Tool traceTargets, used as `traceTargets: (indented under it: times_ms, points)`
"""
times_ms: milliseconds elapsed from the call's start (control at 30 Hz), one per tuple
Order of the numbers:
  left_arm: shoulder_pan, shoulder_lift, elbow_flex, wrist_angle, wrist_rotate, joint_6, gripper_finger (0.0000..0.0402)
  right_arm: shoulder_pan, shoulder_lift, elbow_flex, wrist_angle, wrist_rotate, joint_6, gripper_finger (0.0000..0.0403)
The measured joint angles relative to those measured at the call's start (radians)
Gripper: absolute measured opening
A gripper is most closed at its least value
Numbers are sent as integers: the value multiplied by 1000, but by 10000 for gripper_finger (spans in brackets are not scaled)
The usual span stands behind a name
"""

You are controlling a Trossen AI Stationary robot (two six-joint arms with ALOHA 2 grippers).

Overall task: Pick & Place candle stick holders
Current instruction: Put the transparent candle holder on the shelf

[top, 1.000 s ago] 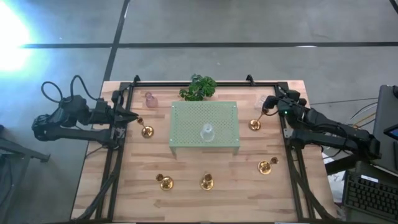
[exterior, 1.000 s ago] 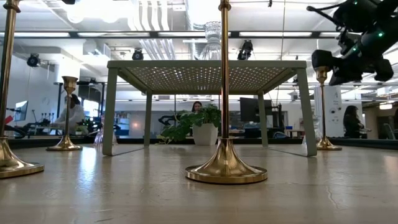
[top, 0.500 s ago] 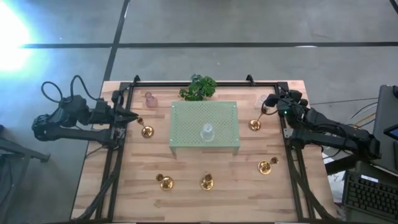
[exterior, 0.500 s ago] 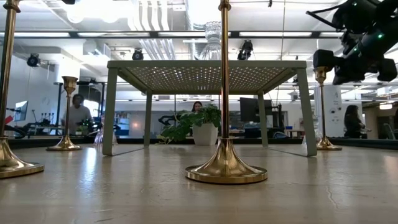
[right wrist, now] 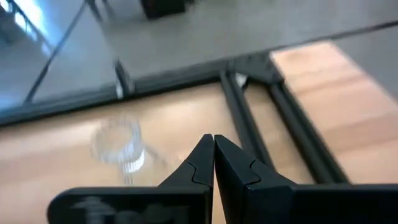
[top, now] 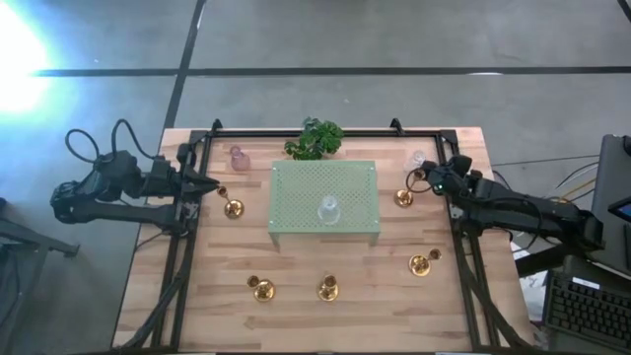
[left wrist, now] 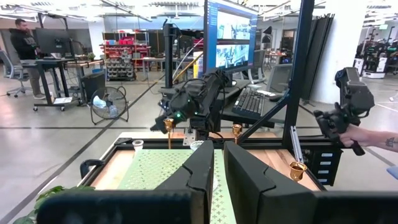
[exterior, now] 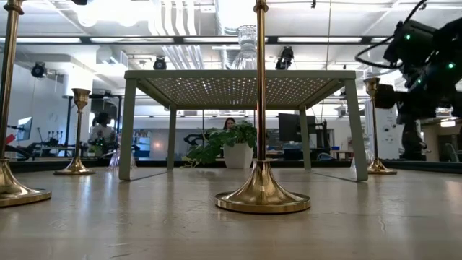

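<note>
**Both arms at the desk's side edges, holders spread across the top**

At the desk's point(top: 222, 316) left edge the left gripper point(top: 214, 186) waits with its fingers slightly apart, grasping nothing. Just beside its tip stands a gold holder point(top: 233, 208), and a pink glass holder point(top: 237, 157) sits nearer the far left corner.

A leafy plant point(top: 314, 138) stands at the middle of the far edge. In front of it the pale green perforated stand point(top: 325, 180) fills the desk's centre, and it carries a single clear glass holder point(top: 327, 209) on its top. Seen from table height, the stand's legs and a tall gold holder point(exterior: 261, 108) near the camera stand between the lens and the plant.

Along the near edge are two gold holders point(top: 261, 289), side by side, the second point(top: 328, 288) under the stand's front.

Toward the right edge, another gold holder point(top: 403, 197) stands just off the stand's right side, with the right gripper point(top: 422, 179) clenched shut and empty close to its top. A second clear glass holder point(top: 415, 159) sits near the far right corner, just beyond that gripper. One more gold holder point(top: 421, 263) stands nearer the front right.
</note>
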Motion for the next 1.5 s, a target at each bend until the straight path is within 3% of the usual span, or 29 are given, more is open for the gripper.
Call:
traceTargets:
  times_ms: [433,733,1033,1233,1500]
  points:
    - [0,0,0,0,0,0,45,0,0,-62,102,-195,-247,8]
    - [0,0,0,0,0,0,45,-1,0,-102,148,-211,-286,8]
    - [0,0,0,0,0,0,45,0,1,-108,230,-313,-409,8]
    - [0,0,0,0,0,0,45,0,1,-109,235,-441,-469,8]
    - [0,0,0,0,0,0,45,0,2,-113,279,-328,-450,8]
